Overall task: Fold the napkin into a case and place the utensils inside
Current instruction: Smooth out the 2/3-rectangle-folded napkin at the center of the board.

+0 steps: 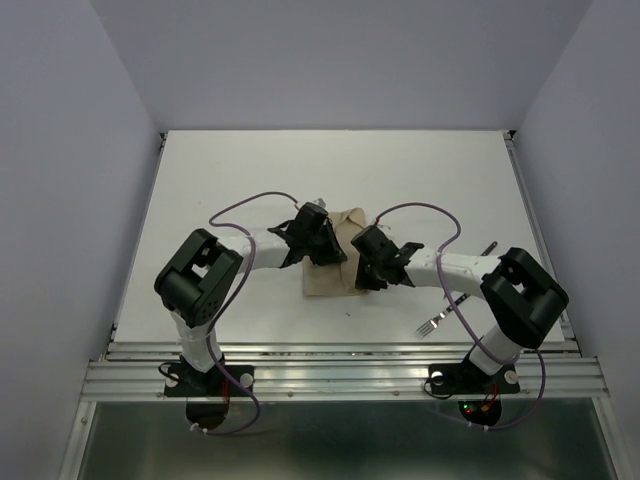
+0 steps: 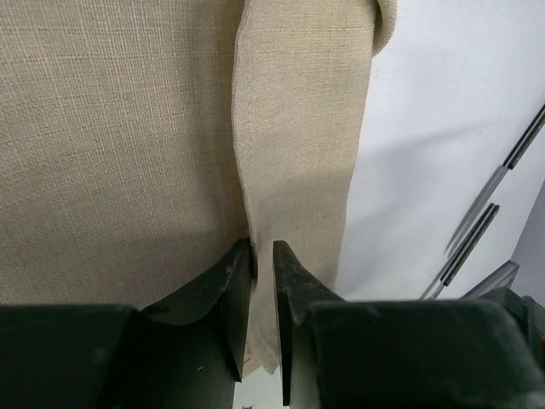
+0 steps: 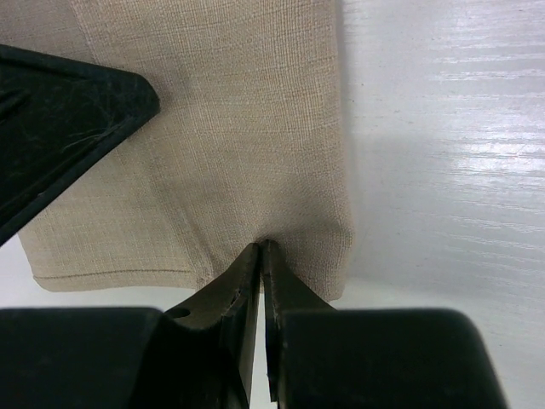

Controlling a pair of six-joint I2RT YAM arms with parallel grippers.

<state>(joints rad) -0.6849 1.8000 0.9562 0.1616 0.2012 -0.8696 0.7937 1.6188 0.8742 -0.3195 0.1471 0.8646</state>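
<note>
**Item under inspection:** the napkin (image 1: 325,280) lies folded near the middle of the desk (image 1: 230,170), slightly closer to its near edge than to its far edge. In the top view both arms cover most of it, so its full outline cannot be made out.

**Folds:** the left wrist view shows a broad flat panel with a narrow strip folded over along one side. No opening into the layers can be seen from any view.

**Material:** plain beige-tan woven cloth with a fine visible weave, soft and unpatterned. It puckers where it is pinched.

**Right tool** (image 3: 260,247): the fingers are closed at the napkin's near edge. They pinch a small gather of cloth beside a folded corner.

**Left tool** (image 2: 263,251): the fingers stand narrowly parted and the edge of the folded strip runs down into the gap. The cloth is not visibly clamped. The same tool appears in the right wrist view as a black wedge over the cloth.

**Utensils:** the fork (image 1: 432,322) lies on bare desk towards the near right corner, outside the cloth. Its tines are visible, but its handle is only partly visible, running up to the right arm. A slim dark end (image 1: 490,245) shows near the desk's right edge and cannot be identified.

**Unresolved:** thin dark and silver strips (image 2: 477,230) at the margin of the left wrist view are cut off and unclear.
</note>
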